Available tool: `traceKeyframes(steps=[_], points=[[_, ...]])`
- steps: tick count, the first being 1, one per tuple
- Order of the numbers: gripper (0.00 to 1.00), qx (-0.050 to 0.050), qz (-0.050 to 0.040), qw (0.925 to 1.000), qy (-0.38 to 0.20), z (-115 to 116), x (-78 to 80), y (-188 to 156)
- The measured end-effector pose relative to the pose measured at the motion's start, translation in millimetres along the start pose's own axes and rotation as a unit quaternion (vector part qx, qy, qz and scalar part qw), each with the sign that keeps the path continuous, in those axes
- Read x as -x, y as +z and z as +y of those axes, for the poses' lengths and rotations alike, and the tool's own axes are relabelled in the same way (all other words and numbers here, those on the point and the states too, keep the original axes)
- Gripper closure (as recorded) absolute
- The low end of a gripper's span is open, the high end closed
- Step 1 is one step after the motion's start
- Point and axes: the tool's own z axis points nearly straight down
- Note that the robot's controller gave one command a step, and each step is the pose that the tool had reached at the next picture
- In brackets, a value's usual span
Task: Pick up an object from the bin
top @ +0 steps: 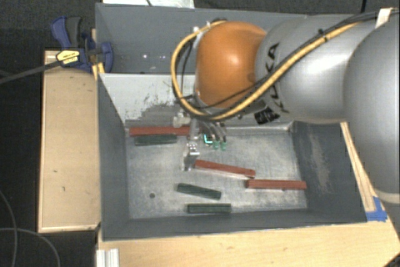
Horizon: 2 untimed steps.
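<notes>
Arm (300,65) overhead; claw (191,158) at left end of red-brown stick (225,168).

The gripper (190,158) hangs low near the middle of the bin (115,159), just beside one end of a red-brown strip (226,168). At its four o'clock lies a second red-brown strip (275,184); at six o'clock, a dark green bar (199,191).

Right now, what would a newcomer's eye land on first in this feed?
The silver arm with its orange cover dominates, reaching in from the right, its gripper low over the bin's middle at the left end of a red-brown stick. More thin sticks lie scattered: a second red-brown stick to its right, a third red-brown stick by the back wall, a dark green pair near the front.
</notes>
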Motion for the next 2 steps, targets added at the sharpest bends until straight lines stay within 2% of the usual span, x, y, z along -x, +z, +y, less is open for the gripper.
traceKeyframes(steps=[1,2], points=[[0.00,0.001,-0.0039,1.0000,0.002,-0.7,2.0,-4.4],[0.00,0.002,-0.0093,0.9988,-0.049,-14.1,-23.1,19.1]])
